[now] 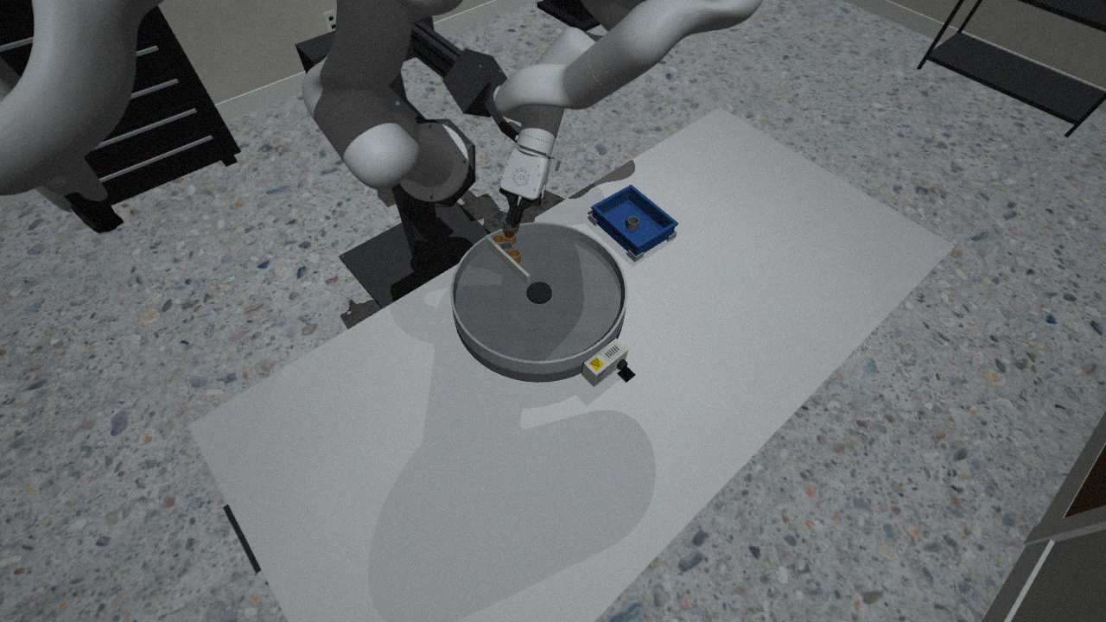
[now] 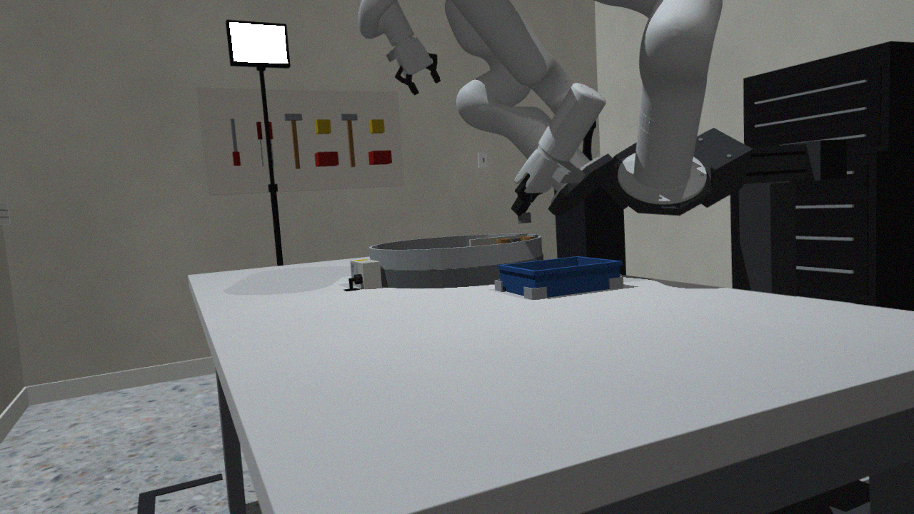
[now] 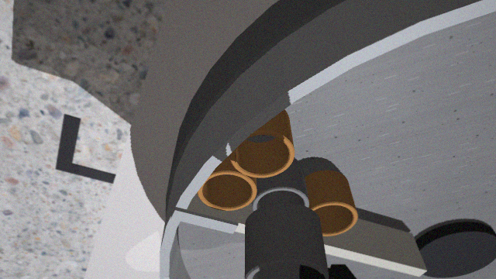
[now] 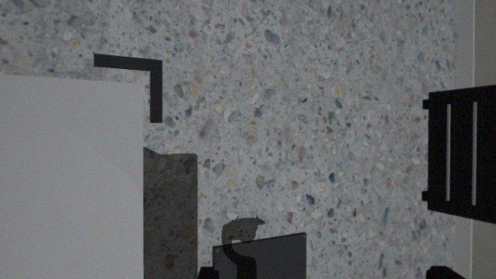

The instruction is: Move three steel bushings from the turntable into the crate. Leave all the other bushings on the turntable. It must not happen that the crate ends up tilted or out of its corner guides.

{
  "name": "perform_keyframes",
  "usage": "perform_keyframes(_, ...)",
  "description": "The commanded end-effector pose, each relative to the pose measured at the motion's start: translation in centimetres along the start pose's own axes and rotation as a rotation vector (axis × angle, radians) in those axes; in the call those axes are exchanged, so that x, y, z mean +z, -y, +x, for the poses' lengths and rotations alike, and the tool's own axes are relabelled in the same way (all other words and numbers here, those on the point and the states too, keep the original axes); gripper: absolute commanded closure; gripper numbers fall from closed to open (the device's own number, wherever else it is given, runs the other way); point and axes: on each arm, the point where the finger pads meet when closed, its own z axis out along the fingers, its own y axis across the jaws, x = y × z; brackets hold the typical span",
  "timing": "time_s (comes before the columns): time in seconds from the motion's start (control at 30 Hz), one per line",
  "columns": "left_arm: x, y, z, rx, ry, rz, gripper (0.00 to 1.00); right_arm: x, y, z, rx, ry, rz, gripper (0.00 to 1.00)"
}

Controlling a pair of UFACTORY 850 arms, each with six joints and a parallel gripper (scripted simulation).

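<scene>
My left gripper (image 1: pixel 511 225) (image 2: pixel 521 208) (image 3: pixel 322 273) is shut on a grey steel bushing (image 2: pixel 523 218) (image 3: pixel 284 240), held above the rim of the turntable (image 1: pixel 538 359) (image 2: pixel 447 258) (image 3: pixel 426 97). Below it, another steel bushing (image 1: pixel 506 245) (image 3: pixel 282 189) stands among three brass-coloured bushings, one (image 1: pixel 514 254) (image 3: pixel 329 186) nearer the centre and two (image 3: pixel 287 125) (image 3: pixel 226 208) by the wall. A steel bushing (image 1: pixel 632 221) is in the blue crate (image 1: pixel 656 238) (image 2: pixel 562 279). The crate sits level within its corner guides (image 2: pixel 535 293). My right gripper (image 2: pixel 426 86) (image 4: pixel 324 273) is open and empty, high up.
A pale divider bar (image 1: pixel 508 259) (image 3: pixel 372 260) runs from the turntable's wall towards its dark hub (image 1: pixel 538 293). A control box (image 1: pixel 606 362) (image 2: pixel 367 275) sits at the turntable's side. The crate stands beside the turntable on the white table (image 1: pixel 773 270).
</scene>
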Motion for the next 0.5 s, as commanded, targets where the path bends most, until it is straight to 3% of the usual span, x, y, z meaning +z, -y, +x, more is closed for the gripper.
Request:
perform_keyframes(0.0, -0.1, -0.1, 0.0, 0.000, 0.002, -0.001, 1.00, -0.1, 0.0, 0.0, 0.000, -0.002, 0.000, 0.00)
perform_keyframes(0.47, -2.3, -2.7, 2.7, 0.000, 0.001, -0.001, 1.00, -0.1, 0.0, 0.0, 0.000, -0.002, 0.000, 0.00)
